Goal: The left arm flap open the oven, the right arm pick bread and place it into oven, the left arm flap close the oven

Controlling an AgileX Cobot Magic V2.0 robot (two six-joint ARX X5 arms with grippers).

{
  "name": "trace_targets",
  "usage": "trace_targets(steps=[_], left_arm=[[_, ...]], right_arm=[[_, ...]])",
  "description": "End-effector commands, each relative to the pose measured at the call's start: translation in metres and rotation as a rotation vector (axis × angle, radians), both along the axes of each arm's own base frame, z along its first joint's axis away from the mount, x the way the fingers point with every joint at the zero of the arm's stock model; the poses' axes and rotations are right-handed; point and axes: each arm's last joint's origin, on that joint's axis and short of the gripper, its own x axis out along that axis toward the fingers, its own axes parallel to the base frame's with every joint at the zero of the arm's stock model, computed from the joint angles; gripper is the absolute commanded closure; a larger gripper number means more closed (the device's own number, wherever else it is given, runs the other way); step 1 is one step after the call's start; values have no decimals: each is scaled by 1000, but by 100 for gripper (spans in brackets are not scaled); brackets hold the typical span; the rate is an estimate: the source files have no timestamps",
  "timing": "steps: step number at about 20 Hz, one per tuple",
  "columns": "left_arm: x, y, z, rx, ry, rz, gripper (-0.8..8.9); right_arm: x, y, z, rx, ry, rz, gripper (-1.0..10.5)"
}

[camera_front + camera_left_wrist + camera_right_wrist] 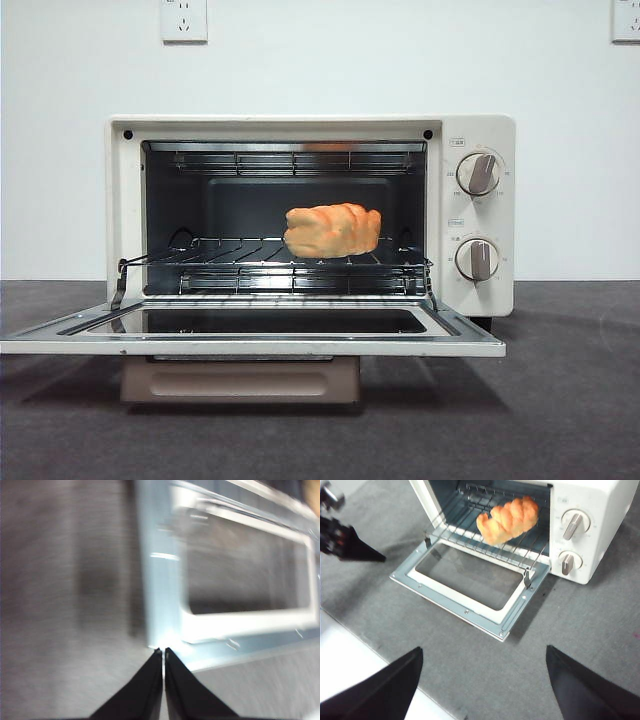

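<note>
One step left: close door. Bread (332, 230) on rack, centre-right of frame, inside oven (478, 135). Left gripper (163, 652) clenched empty at door (250, 345) corner; right gripper (482, 667) spread, empty. Door stiff, hinged, likely smooth; lift under front edge.

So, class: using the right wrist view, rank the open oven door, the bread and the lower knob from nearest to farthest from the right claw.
1. Oven door, folded down in front.
2. Lower knob, on the control panel.
3. Bread, on the rack inside.
The right claw hangs open.
</note>
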Motion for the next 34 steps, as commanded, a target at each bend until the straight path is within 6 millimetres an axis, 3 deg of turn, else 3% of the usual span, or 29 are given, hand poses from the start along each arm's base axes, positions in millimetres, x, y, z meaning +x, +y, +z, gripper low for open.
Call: trace_targets(steps=[1, 4, 11, 20, 24, 34], left_arm=[[-1, 2, -15, -27, 60, 39, 803], [0, 0, -33, -49, 148, 9, 803], [16, -2, -52, -108, 196, -18, 803], [23, -5, -48, -250, 172, -49, 803], [28, -6, -33, -339, 102, -34, 803], [56, -5, 36, -516, -244, 150, 803]], right_arm=[[-5, -5, 6, 35, -22, -12, 555], [-6, -6, 6, 41, -23, -20, 555], [-6, -6, 5, 51, -5, -31, 555], [-6, -6, 5, 77, 19, -52, 555], [-6, -6, 5, 91, 30, -62, 555], [-6, -6, 6, 95, 32, -68, 555]])
